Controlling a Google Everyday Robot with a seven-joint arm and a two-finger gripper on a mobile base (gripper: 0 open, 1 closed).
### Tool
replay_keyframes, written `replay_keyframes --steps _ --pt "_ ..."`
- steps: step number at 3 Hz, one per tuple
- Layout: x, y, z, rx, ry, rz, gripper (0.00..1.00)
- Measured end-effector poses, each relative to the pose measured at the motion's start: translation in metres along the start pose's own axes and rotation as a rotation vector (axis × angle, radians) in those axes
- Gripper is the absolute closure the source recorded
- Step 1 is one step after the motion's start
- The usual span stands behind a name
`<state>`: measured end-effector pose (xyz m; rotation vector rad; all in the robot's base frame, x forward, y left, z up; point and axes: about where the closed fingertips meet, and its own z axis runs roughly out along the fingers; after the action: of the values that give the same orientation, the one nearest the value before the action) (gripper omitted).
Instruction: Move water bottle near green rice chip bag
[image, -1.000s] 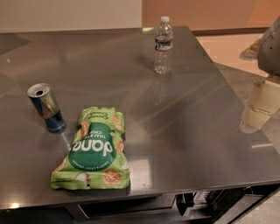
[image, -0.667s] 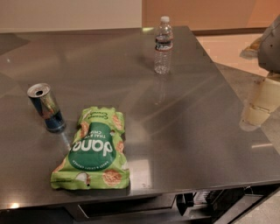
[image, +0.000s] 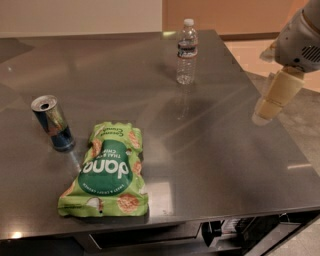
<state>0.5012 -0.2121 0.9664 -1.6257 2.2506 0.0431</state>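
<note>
- The water bottle (image: 186, 52) stands upright on the far part of the table (image: 225, 155), a little right of the middle, with its white cap on top and a dark label band around its upper part.
- Nothing touches the bottle. A faint reflection of it runs toward the near side on the metal top.
- The green rice chip bag (image: 107, 172) lies flat near the front edge on the left half of the table, well apart from the bottle. Its white lettering reads upside down from this view.
- Round tan crackers are printed along the bag's edges, around a dark green circle.
- A blue and silver drink can (image: 52, 123) stands just left of the bag's far end. Its top is open and it is close to the bag but not touching it.
- My gripper (image: 265, 107) hangs at the right side, over the table's right edge, raised and pointing down and to the left. It is well apart from the bottle and from the bag.
- My gripper is open. It holds nothing that I can see.
- The pale grey housing of my arm (image: 302, 40) sits above it at the far right corner of the view.
</note>
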Motion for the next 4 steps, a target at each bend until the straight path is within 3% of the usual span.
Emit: replay_keyframes --steps 1,3,4 --pt "-0.019 -0.032 0.02 -0.004 -0.069 0.054 0.0" --pt "-0.057 -0.095 0.07 0.066 -0.149 0.17 0.0" --pt "-0.073 -0.124 0.093 0.077 -0.18 0.238 0.0"
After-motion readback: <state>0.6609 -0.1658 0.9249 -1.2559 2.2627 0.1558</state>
